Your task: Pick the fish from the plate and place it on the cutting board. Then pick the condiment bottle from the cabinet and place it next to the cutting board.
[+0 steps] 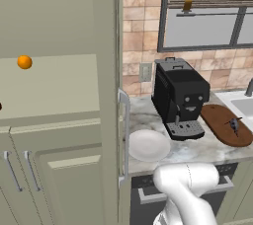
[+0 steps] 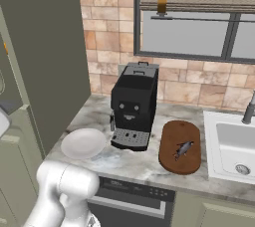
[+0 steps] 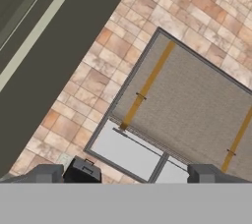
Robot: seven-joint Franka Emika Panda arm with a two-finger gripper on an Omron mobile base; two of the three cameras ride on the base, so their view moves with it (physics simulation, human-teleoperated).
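fish on the board, gripper wide and empty

nearest the base cameras, the arm (image 2: 62, 191) bends up in front of the counter (image 2: 124, 164). seen from the hand camera, the gripper (image 3: 128, 174) stands with its two tips far apart and nothing between them, aimed at the tiled wall (image 3: 74, 120) and a blind-covered window (image 3: 192, 100).

on the counter in the right base view, the plate (image 2: 83, 143) lies bare at about 9 o'clock from the coffee machine (image 2: 133, 105), just beside its drip tray. at 3 o'clock from the machine lies the board (image 2: 180, 146), with the fish (image 2: 183, 149) resting on top of it, near its middle. the sink (image 2: 234, 146) is just past the board, at 3 o'clock again.

in the left base view the cabinet (image 1: 59, 120) takes up the 9 o'clock side, its door handle (image 1: 124, 137) beside the plate (image 1: 147, 145). an orange ball (image 1: 24, 62) sits in the shelf recess. a small dark shape (image 1: 0, 106) at the picture's far 9 o'clock edge is cut off too much to identify.
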